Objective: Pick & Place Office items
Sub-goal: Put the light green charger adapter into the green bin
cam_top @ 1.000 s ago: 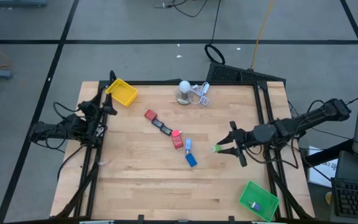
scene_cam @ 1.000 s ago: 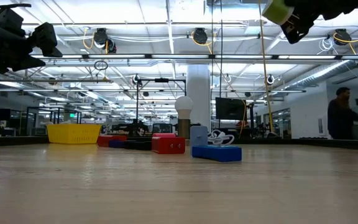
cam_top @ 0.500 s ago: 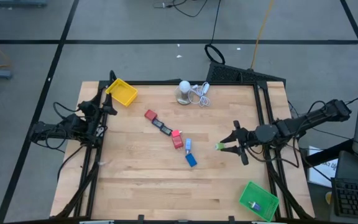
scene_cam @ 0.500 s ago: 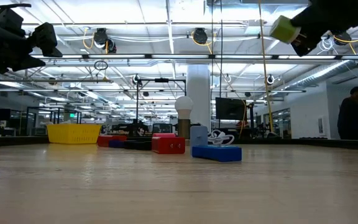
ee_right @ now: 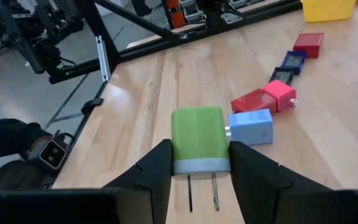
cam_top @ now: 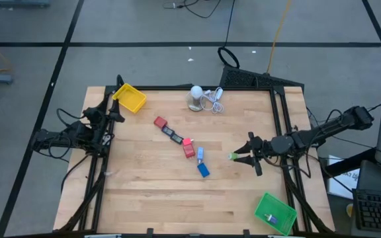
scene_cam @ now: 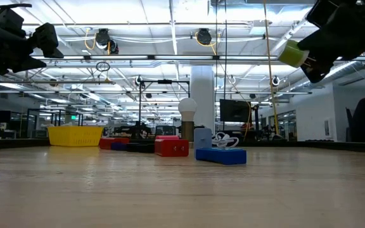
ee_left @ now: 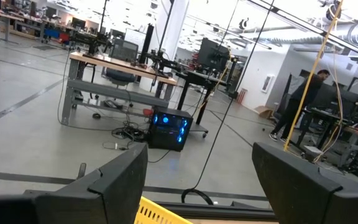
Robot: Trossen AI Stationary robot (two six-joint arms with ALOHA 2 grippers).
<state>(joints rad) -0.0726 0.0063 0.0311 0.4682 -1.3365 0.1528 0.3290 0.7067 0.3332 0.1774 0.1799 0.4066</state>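
My right gripper (cam_top: 240, 157) is shut on a small green plug block (ee_right: 199, 144) with two metal prongs, high above the table's right middle; it also shows in the low view (scene_cam: 291, 54). On the table's middle, several office items lie in a slanting row: a red block (cam_top: 159, 122), a dark flat rectangle (cam_top: 172, 135), a pink bit (cam_top: 188, 141), another red block (cam_top: 189, 151) and blue blocks (cam_top: 203, 169). My left gripper (ee_left: 197, 186) is open and empty, held high at the table's left edge near the yellow tray (cam_top: 130, 98). My right gripper pinches the green plug block by its two opposite sides (ee_right: 178, 149) between its two fingers (ee_right: 157, 171). The fingers come about level from the table's right side. The block is lifted clear of the table, and its prongs (ee_right: 190, 193) point back toward the wrist.
A green tray (cam_top: 275, 213) stands at the near right corner with a blue piece in it. A white round object with a coiled cable (cam_top: 200, 97) stands at the far middle. Bare wood lies along the near edge and between the row and the right gripper.
My right gripper has come down with the green plug block, staying shut on it; in the low view the block sits lower and a little further right than before. The items on the table have not moved.
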